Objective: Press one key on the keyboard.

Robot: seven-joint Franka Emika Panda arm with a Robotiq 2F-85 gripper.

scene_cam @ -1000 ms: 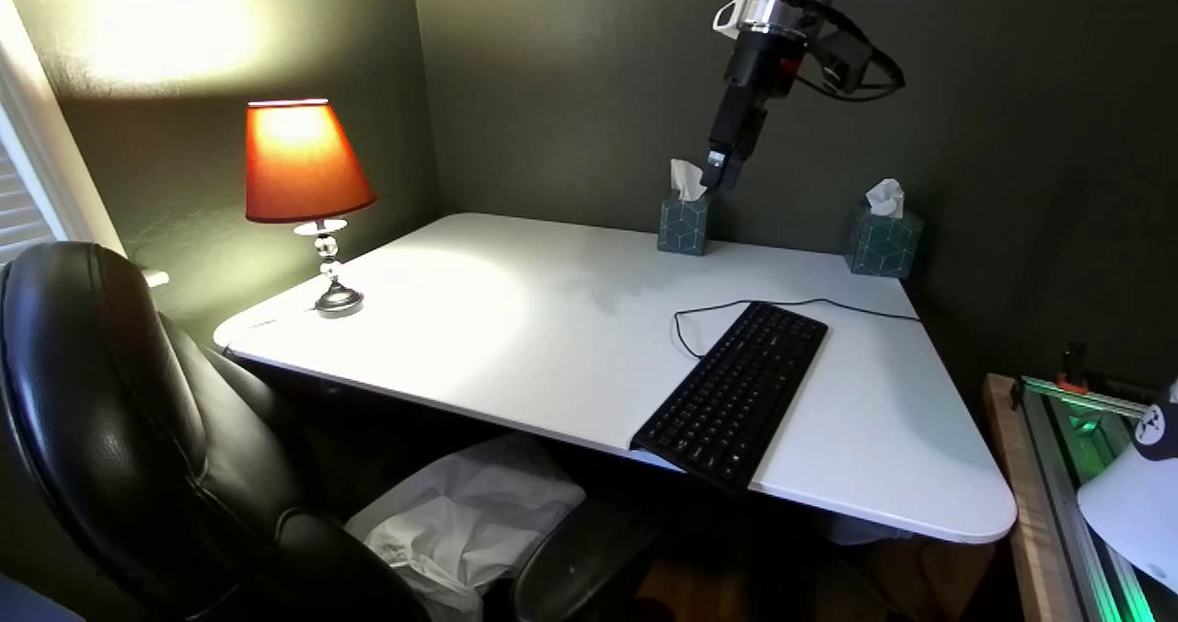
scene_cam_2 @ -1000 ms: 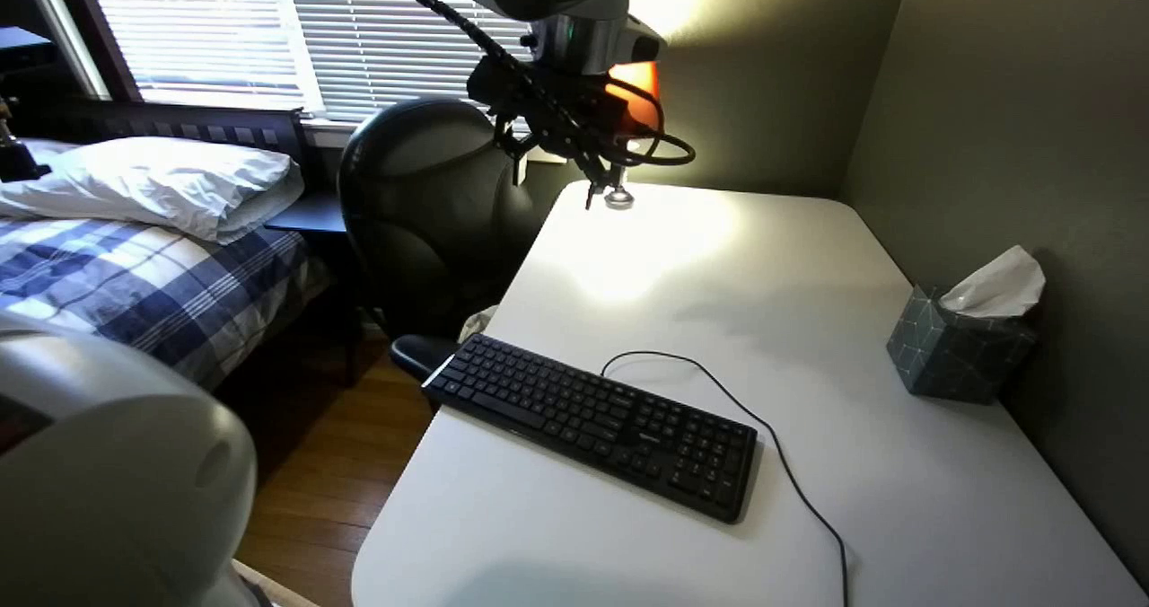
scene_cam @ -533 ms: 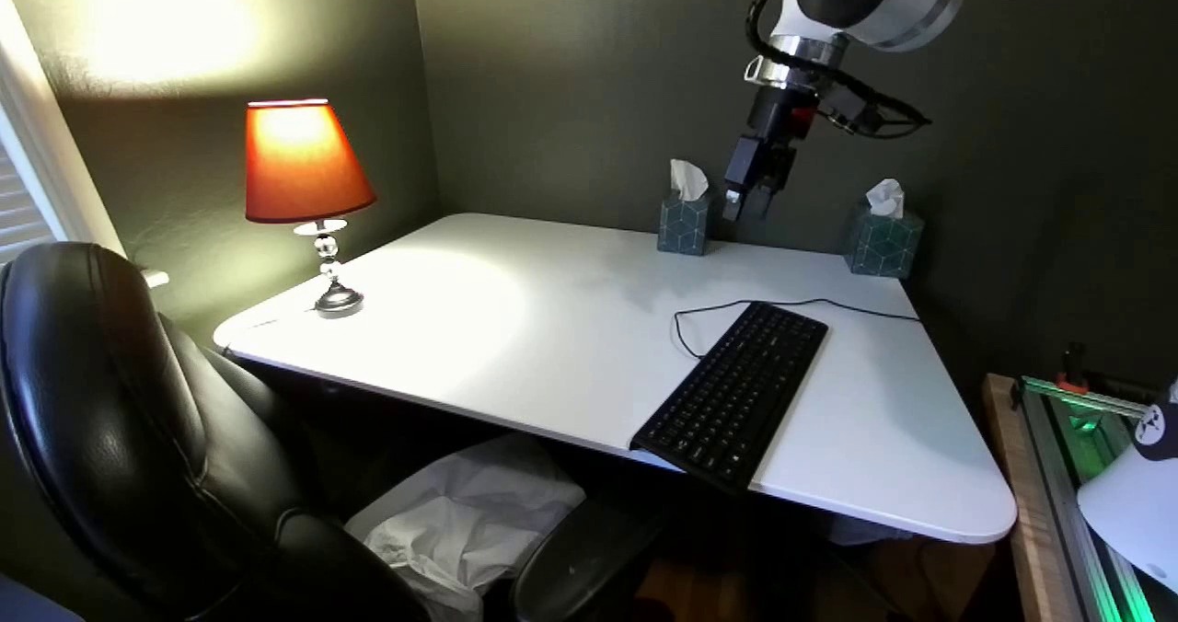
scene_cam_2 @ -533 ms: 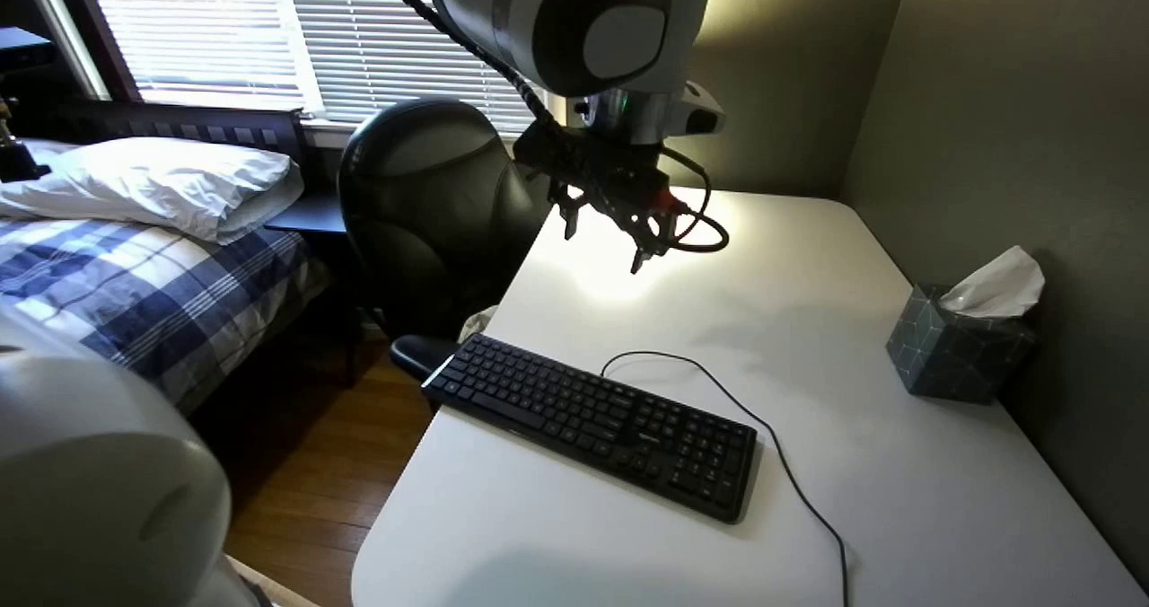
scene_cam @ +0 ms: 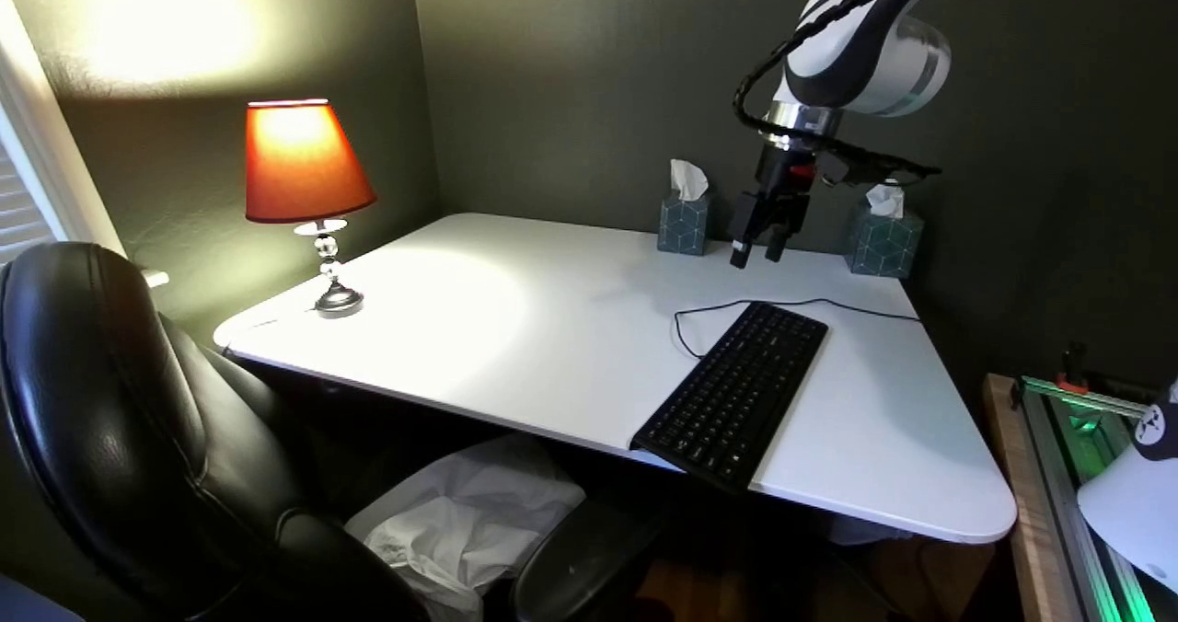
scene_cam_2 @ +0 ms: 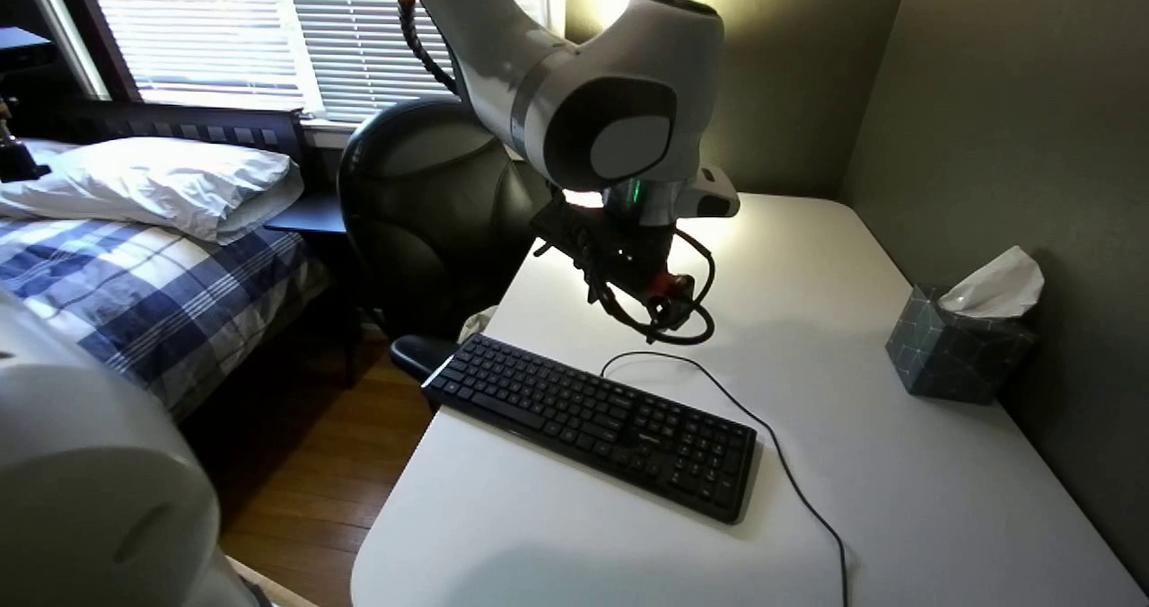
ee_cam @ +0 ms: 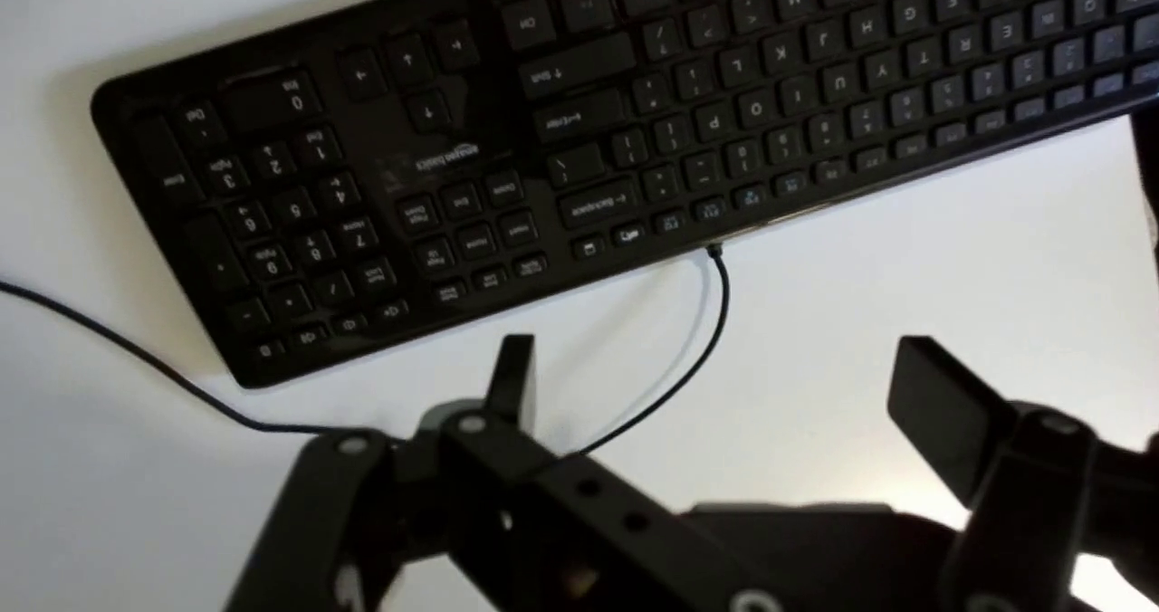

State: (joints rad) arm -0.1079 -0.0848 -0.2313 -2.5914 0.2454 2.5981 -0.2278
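The long black keyboard [scene_cam: 736, 392] lies flat on the white desk, one end jutting past the desk's edge. It also shows in an exterior view [scene_cam_2: 592, 418] and fills the top of the wrist view [ee_cam: 475, 191], with its keys upside down. Its thin black cable [ee_cam: 722, 300] leaves the back edge and curves under the gripper in the picture. My gripper [ee_cam: 715, 368] is open and empty, its fingers wide apart. It hangs above the desk on the cable side of the keyboard, touching nothing, in both exterior views [scene_cam: 756, 256] [scene_cam_2: 624, 313]. Its fingers are partly hidden by cables in an exterior view.
A tissue box [scene_cam: 683, 226] and another tissue box [scene_cam: 883, 245] stand along the wall behind the arm. A lit lamp [scene_cam: 304, 162] stands at the desk's far end. A black chair [scene_cam_2: 431, 221] is beside the desk's edge. The desk [scene_cam: 552, 328] has rounded corners.
The arm and gripper have moved down and closer to the keyboard, from well above the desk. The keyboard and the other objects have not moved.
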